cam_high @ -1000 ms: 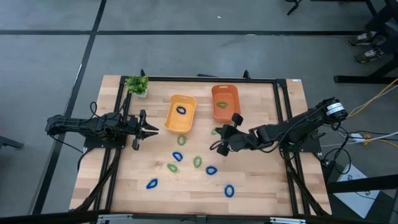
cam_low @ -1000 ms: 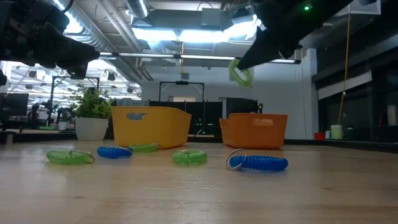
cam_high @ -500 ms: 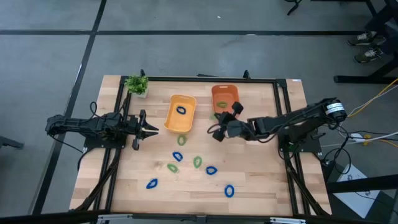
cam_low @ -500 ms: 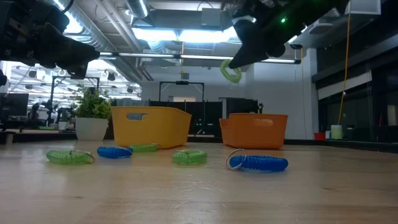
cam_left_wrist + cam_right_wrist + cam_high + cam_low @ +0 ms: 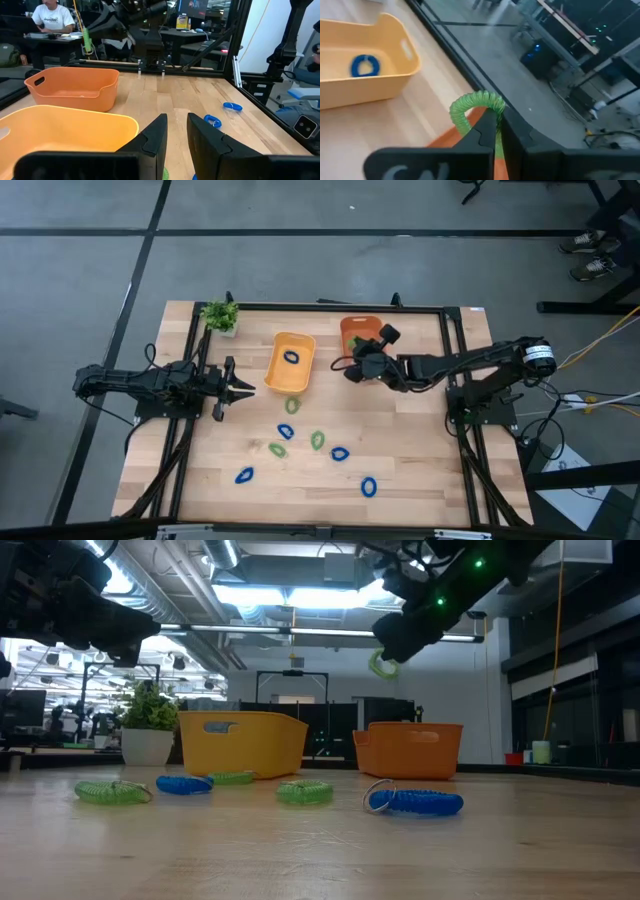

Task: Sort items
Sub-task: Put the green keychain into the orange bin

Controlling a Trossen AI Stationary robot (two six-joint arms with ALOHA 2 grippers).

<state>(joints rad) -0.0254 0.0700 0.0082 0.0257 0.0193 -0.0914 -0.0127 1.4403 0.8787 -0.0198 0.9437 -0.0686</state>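
Right gripper point(image 5: 352, 367) raised above the orange tray point(image 5: 366, 330), jaws clenched on 1 green ring point(image 5: 476, 106) hanging over the tray's near edge. Left gripper point(image 5: 247, 388) parked at the table's point(image 5: 420, 470) left side, just beside the yellow tray point(image 5: 277, 375), jaws slightly parted and grasping nothing. 1 blue ring point(image 5: 290, 357) lying inside the yellow tray, 1 green ring inside the orange tray. Remaining blue and green rings point(image 5: 317, 440) scattered loose on the table in front of both trays.

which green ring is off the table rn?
The green ring pinched in the right gripper, held in the air above the orange bin. The other green rings lie on the table, except one inside the orange bin.
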